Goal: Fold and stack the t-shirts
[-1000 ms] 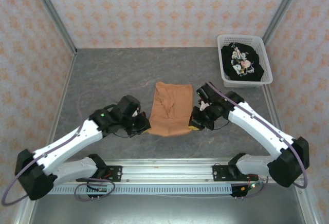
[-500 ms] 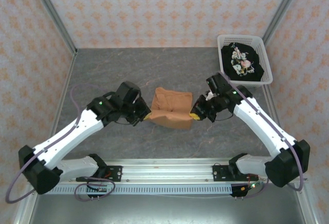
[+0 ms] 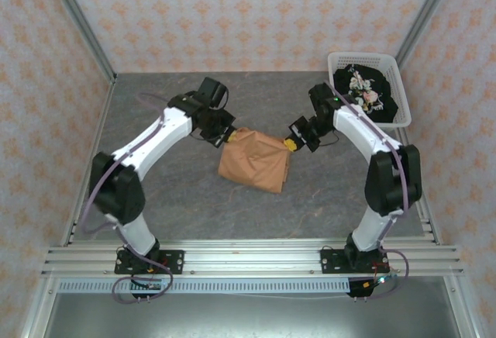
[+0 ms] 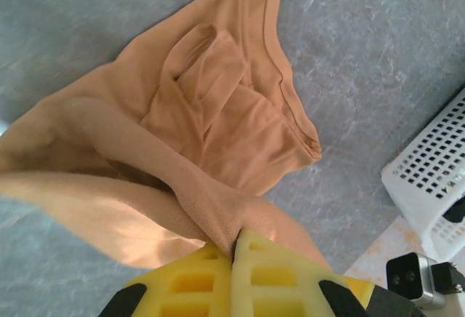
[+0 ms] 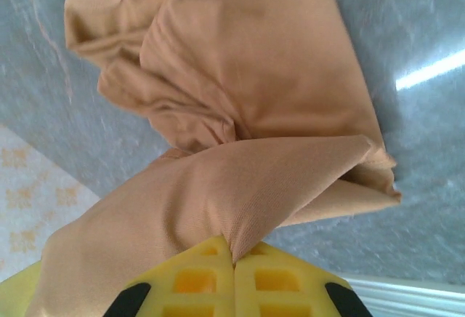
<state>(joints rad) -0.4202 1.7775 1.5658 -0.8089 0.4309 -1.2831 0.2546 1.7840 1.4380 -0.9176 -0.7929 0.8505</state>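
Note:
The light orange-tan t-shirt lies doubled over at the table's middle, its far edge lifted. My left gripper is shut on the shirt's far-left corner, and the yellow fingers pinch a ridge of tan cloth. My right gripper is shut on the far-right corner, with tan cloth draped from its yellow fingers. The black t-shirt with a pale floral print sits bunched in the basket at the back right.
The white lattice basket stands at the back right corner; its wall shows beside the left wrist view's edge. Patterned walls enclose the grey table. A metal rail runs along the near edge.
Both grippers have carried the shirt's near edge away from the rail toward the back, folding the tan shirt over itself. Both arms now reach far out.

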